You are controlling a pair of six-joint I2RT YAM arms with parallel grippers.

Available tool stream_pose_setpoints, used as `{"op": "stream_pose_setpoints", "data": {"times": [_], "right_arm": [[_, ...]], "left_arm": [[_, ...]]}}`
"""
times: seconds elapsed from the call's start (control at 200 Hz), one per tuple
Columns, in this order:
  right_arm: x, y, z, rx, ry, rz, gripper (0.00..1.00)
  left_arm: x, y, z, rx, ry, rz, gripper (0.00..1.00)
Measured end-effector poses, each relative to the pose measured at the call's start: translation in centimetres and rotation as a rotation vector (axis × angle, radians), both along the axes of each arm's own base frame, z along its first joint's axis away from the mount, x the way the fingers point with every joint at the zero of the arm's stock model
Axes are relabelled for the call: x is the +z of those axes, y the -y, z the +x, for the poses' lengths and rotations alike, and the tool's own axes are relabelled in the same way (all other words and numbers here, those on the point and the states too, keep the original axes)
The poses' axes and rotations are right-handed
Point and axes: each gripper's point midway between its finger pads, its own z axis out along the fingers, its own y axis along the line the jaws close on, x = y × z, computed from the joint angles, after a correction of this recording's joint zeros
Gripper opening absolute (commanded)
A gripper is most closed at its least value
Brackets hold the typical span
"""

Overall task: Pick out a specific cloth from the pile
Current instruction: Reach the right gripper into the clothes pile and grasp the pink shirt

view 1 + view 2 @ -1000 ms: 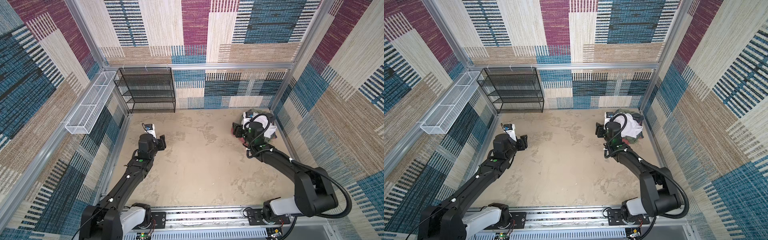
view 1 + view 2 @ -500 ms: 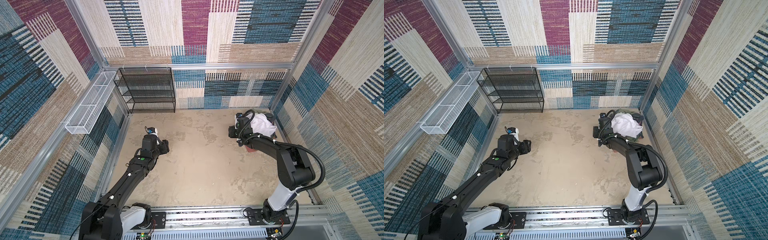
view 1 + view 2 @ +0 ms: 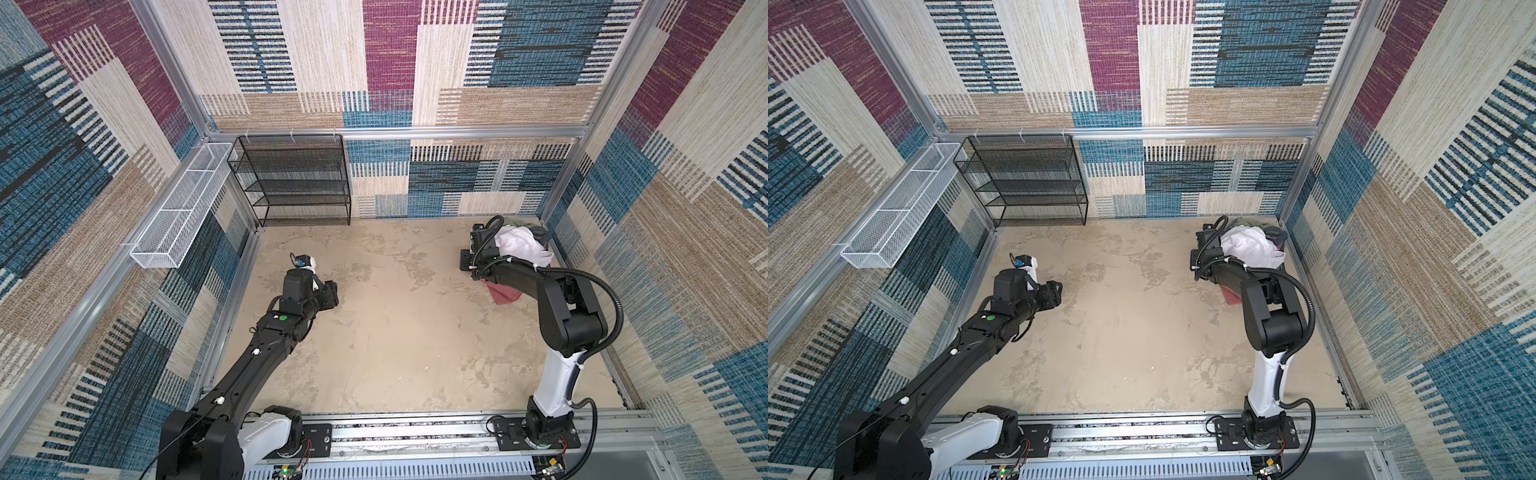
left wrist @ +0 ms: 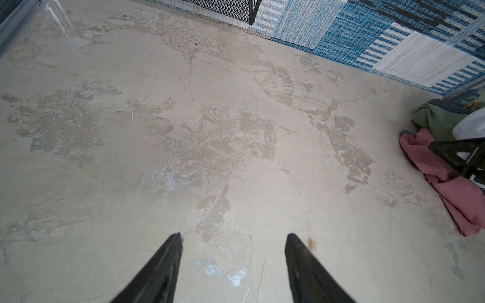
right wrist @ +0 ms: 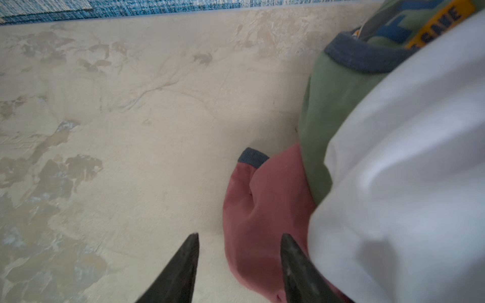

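Right claw (image 5: 240,236) is judged far nearer; its jaws are seen part-open, nothing clamped; the cloth (image 5: 265,210) lies lower right in the right wrist frame, its folded edge between the tips, one tip over it, the other over bare bench (image 5: 131,157); it is overlain by the white garment (image 5: 406,157) and olive green garment (image 5: 322,105); the pile (image 3: 519,245) sits right of centre in a top view, the cloth's long axis trailing toward the lower edge; left claw (image 4: 233,236) is part-open, empty, well apart.

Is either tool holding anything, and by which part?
Nothing is held. The left tool stands open over bare floor; the right tool is open, straddling the edge of the salmon-red cloth without pinching it.
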Motion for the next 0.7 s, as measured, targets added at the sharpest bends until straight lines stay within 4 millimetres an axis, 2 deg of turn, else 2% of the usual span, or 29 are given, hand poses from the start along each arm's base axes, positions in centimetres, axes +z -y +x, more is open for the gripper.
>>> {"op": "stream_pose_setpoints", "data": {"times": [0.145, 0.32, 0.566, 0.626, 0.701], "right_arm": [[-1.1, 0.4, 0.3, -0.017, -0.028, -0.026, 0.47], [-1.5, 0.9, 0.9, -0.042, -0.027, -0.053, 0.37], [-2.3, 1.6, 1.2, -0.075, -0.037, -0.092, 0.35], [-2.4, 1.7, 1.4, -0.079, -0.038, -0.098, 0.30], [-2.6, 1.8, 1.5, -0.082, -0.039, -0.107, 0.17]], "left_arm": [[0.0, 0.0, -0.1, -0.005, -0.001, 0.007, 0.66], [-0.1, -0.1, -0.3, -0.011, -0.009, 0.018, 0.66], [-0.1, 0.0, -0.2, -0.013, -0.012, 0.021, 0.66], [-0.2, 0.0, -0.2, -0.014, -0.013, 0.021, 0.65], [-0.2, 0.0, -0.2, -0.014, -0.014, 0.021, 0.65]]}}
